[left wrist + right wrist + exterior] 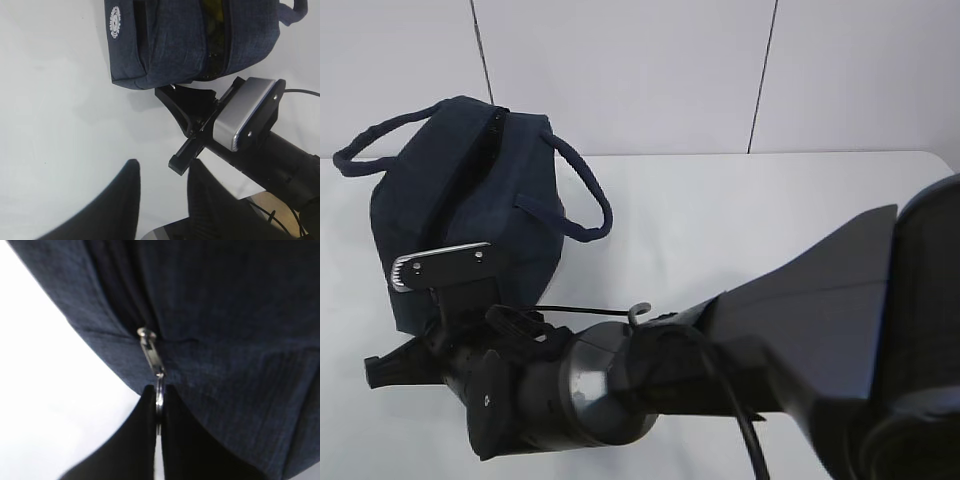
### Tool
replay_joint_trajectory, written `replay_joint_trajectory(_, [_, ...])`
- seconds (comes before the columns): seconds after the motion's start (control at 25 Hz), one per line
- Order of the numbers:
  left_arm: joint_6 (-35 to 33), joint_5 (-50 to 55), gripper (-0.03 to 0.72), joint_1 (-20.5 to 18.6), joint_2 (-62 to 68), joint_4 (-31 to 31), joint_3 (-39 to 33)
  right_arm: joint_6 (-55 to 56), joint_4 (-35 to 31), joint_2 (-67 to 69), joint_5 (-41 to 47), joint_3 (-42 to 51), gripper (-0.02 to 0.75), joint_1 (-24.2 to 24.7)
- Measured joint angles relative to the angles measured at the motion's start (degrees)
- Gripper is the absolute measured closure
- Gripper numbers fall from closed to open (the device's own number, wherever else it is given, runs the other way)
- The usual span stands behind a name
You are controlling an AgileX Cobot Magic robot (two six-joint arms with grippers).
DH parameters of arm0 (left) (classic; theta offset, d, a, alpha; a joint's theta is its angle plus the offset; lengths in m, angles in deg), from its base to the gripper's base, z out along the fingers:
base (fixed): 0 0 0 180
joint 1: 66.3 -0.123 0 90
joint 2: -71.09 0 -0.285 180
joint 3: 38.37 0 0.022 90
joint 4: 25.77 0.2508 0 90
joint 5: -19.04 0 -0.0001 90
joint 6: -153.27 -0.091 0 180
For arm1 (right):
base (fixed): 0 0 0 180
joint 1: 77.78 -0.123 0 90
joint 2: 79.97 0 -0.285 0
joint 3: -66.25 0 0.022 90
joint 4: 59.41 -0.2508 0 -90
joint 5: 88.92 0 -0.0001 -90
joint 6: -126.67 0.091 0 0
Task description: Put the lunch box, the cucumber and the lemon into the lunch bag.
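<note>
We see the right gripper [158,415] pinching the ring [159,396] of the bag [470,200]; left gripper [162,200] open; bag contents mostly hidden.

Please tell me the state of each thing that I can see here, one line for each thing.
lunch bag: on the table, zipper partly open, something yellowish showing inside.
ring pull: pinched between the right gripper's fingers.
right gripper: shut on the ring pull.
left gripper: open, holding nothing, above the table.
</note>
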Motion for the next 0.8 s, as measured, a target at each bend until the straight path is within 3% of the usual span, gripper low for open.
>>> replay_joint_trajectory(0.44, [0.0,0.0,0.456,0.0,0.0,4.9,-0.1,-3.4,0.2,-2.5,1.6,0.0,0.751,0.0])
replay_joint_trajectory(0.8, [0.0,0.0,0.456,0.0,0.9,5.0,-3.5,-15.2,-6.2,-5.1,2.0,0.0,0.751,0.0])
